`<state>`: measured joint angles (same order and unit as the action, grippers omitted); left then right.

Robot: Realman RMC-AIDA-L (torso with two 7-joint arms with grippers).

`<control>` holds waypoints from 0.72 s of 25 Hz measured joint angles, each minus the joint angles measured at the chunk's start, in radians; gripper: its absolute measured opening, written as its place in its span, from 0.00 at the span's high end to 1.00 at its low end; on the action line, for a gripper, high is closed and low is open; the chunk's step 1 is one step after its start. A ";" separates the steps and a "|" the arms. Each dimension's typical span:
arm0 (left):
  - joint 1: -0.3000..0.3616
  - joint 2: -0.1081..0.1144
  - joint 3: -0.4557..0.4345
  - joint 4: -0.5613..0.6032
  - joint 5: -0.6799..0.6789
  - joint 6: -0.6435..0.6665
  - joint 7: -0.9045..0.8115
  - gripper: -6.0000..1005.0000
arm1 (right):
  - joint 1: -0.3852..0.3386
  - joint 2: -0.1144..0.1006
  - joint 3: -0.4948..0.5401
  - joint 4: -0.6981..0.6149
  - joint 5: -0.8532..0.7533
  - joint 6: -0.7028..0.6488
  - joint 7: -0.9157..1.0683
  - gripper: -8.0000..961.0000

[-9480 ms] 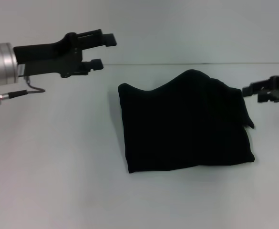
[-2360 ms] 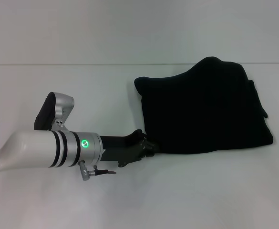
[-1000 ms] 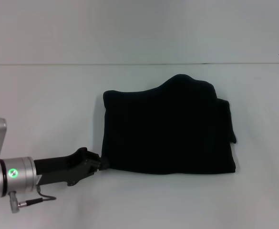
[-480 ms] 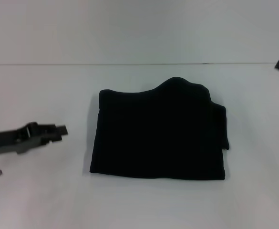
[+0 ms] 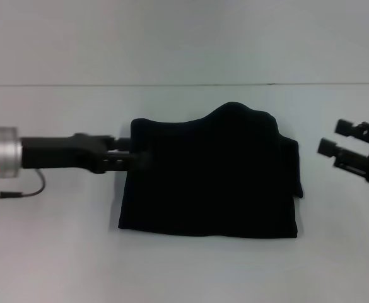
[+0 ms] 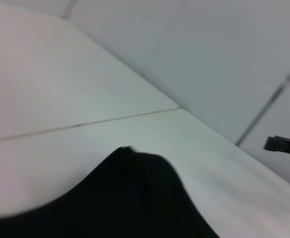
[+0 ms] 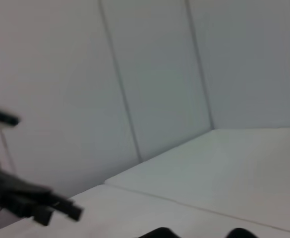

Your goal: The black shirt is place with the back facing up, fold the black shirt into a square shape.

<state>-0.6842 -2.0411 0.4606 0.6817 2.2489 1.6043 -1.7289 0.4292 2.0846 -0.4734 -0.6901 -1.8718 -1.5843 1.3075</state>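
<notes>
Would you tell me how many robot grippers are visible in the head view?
2: the left gripper at the black shirt's left edge, the right gripper to its right, apart.

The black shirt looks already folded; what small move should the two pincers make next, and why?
Probably the left pincer should grip the black shirt's left edge. The shirt lies as a compact, roughly square bundle on the table, though its far edge bulges. The right pincer hangs open beside it, apart from the cloth.
</notes>
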 joint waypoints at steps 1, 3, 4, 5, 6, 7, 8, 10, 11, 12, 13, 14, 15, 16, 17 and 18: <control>-0.012 -0.005 0.007 0.000 -0.001 0.001 0.028 0.29 | 0.003 0.001 -0.004 0.009 -0.003 -0.004 -0.015 0.27; -0.024 -0.012 0.013 0.002 -0.003 0.004 0.059 0.16 | 0.006 0.004 -0.014 0.027 -0.005 0.006 -0.027 0.26; -0.029 -0.019 0.018 0.005 -0.003 0.006 0.073 0.15 | 0.007 0.005 -0.022 0.036 -0.006 0.012 -0.029 0.26; -0.030 -0.022 0.023 0.007 -0.003 0.007 0.076 0.14 | 0.007 0.005 -0.027 0.046 -0.006 0.016 -0.029 0.26; -0.030 -0.026 0.029 0.010 -0.003 0.007 0.074 0.13 | 0.008 0.005 -0.031 0.055 -0.006 0.019 -0.029 0.25; -0.030 -0.026 0.029 0.010 -0.003 0.007 0.074 0.12 | 0.008 0.005 -0.032 0.061 -0.006 0.020 -0.028 0.24; -0.030 -0.030 0.035 0.011 -0.003 0.008 0.072 0.11 | 0.008 0.005 -0.038 0.065 -0.009 0.021 -0.029 0.23; -0.023 -0.048 0.040 0.018 -0.004 0.002 0.084 0.09 | 0.006 0.003 -0.055 0.066 -0.019 0.024 -0.036 0.15; -0.020 -0.054 0.040 0.021 -0.004 -0.001 0.098 0.08 | 0.005 0.002 -0.062 0.065 -0.026 0.024 -0.041 0.11; -0.014 -0.063 0.040 0.023 -0.009 -0.003 0.126 0.07 | 0.004 0.002 -0.068 0.065 -0.032 0.025 -0.050 0.08; -0.011 -0.067 0.040 0.022 -0.014 -0.003 0.141 0.06 | 0.003 0.002 -0.069 0.070 -0.034 0.025 -0.066 0.04; -0.005 -0.075 0.039 0.018 -0.021 -0.003 0.172 0.05 | 0.003 0.002 -0.070 0.076 -0.036 0.025 -0.085 0.04; 0.001 -0.084 0.038 0.013 -0.028 -0.004 0.203 0.05 | 0.003 0.003 -0.070 0.084 -0.036 0.025 -0.105 0.04; 0.007 -0.095 0.037 0.009 -0.034 -0.007 0.240 0.05 | 0.004 0.004 -0.070 0.095 -0.036 0.027 -0.127 0.03; 0.011 -0.105 0.037 0.008 -0.038 -0.010 0.262 0.05 | 0.007 0.005 -0.071 0.106 -0.036 0.029 -0.143 0.03; 0.019 -0.117 0.040 0.006 -0.046 -0.022 0.293 0.05 | 0.010 0.005 -0.072 0.115 -0.036 0.033 -0.154 0.03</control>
<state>-0.6657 -2.1581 0.5005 0.6874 2.2029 1.5821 -1.4356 0.4390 2.0899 -0.5452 -0.5748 -1.9073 -1.5518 1.1533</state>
